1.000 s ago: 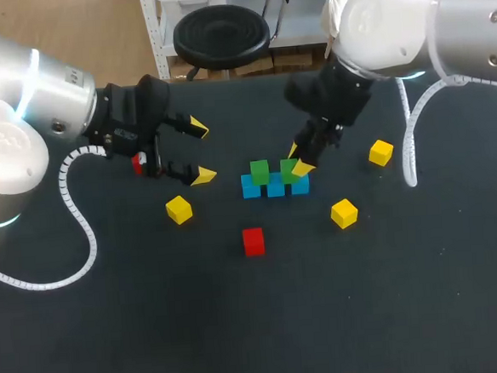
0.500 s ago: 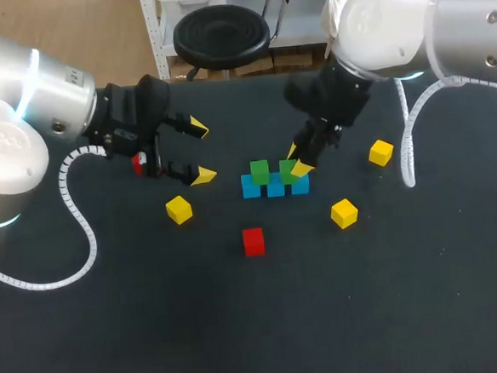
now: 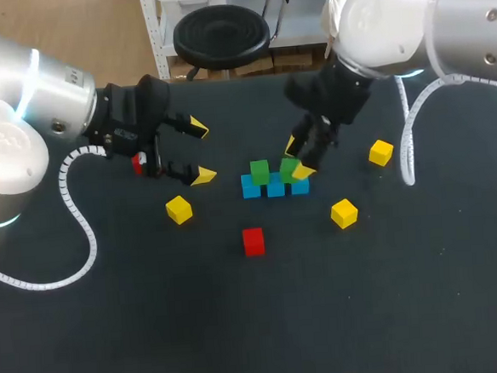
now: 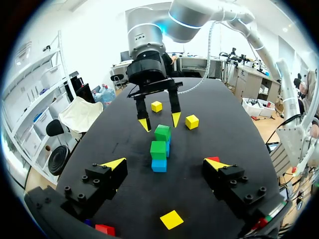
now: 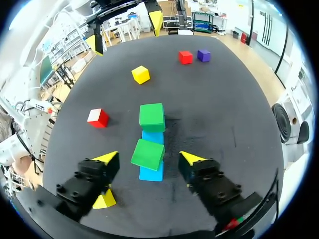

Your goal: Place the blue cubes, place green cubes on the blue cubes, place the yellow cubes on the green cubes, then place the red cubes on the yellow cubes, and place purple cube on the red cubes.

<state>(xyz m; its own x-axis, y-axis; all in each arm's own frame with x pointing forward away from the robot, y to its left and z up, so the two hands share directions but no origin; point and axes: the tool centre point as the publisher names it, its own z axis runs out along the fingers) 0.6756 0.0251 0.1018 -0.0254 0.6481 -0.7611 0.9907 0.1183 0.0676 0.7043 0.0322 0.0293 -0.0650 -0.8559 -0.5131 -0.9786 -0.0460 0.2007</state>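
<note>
Your dark counter carries every cube. Your left arm holds its left fingers spread wide with nothing between them, well apart from the stack. Your right arm reaches to the middle, and its right fingers stand apart just over a green cube without touching it. That cube and a second green cube rest on the row of three blue cubes. Three yellow cubes lie loose around the row. One red cube sits in front of the row. A second red cube sits behind the left fingers, with the purple cube just beside it.
</note>
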